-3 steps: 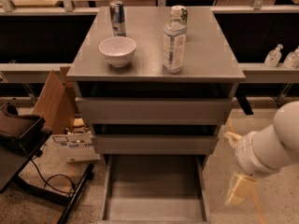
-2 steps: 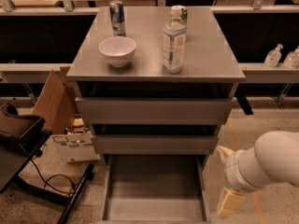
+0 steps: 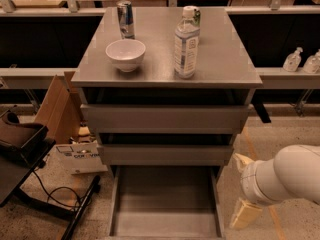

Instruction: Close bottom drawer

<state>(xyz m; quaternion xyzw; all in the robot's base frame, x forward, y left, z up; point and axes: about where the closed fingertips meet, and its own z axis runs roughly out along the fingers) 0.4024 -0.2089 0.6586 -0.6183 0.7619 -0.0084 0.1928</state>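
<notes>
Right of open bottom drawer (image 3: 165,204), gripper (image 3: 243,186) low, jaws spread; bowl (image 3: 125,54), bottle (image 3: 186,44), can (image 3: 125,19) on cabinet top (image 3: 222,54).

White box (image 3: 80,156) on floor, L: poss. "COR…". Gripper (image 3: 243,189) low R by btm drawer (image 3: 165,199).

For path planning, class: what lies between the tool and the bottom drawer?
Only bare floor, in the camera view; the tool hovers right of the bottom drawer.
</notes>
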